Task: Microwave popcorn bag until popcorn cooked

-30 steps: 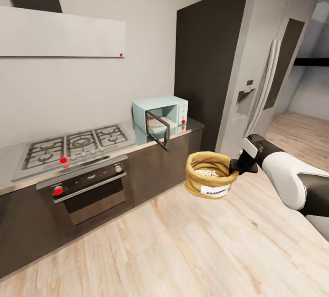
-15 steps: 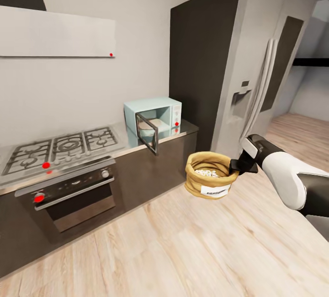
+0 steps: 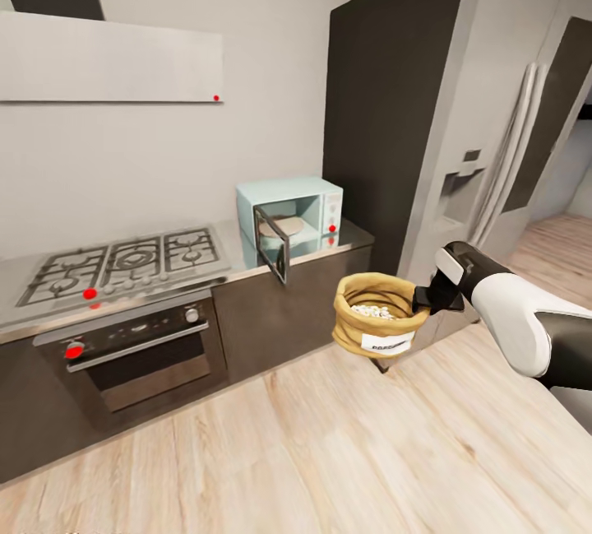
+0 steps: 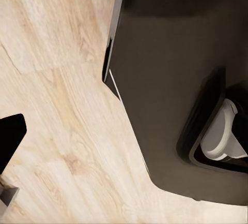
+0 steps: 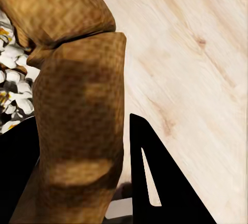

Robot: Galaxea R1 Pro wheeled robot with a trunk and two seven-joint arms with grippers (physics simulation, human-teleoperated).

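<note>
The tan popcorn bag [image 3: 376, 318] hangs in the air over the wooden floor, its white label toward me and pale popcorn [image 3: 372, 311] heaped inside. My right gripper [image 3: 423, 300] is shut on the bag's rolled rim; in the right wrist view the gripper [image 5: 77, 131] pinches the rim [image 5: 82, 105] beside the kernels [image 5: 11, 92]. The pale blue microwave [image 3: 294, 213] stands at the right end of the grey countertop [image 3: 247, 258], its door [image 3: 272, 243] swung open. A dark fingertip [image 4: 9, 140] of the left gripper hovers over the floor.
A steel gas hob [image 3: 123, 264] and a black oven [image 3: 140, 349] are left of the microwave, under a white hood [image 3: 111, 57]. A tall dark panel [image 3: 378, 106] and a steel fridge [image 3: 510, 147] stand to the right. My dark base [image 4: 170, 79] sits on the floor.
The camera has moved: the counter and microwave slid left, then back right, and the fridge drew closer. The bag and right arm keep their place in the picture.
</note>
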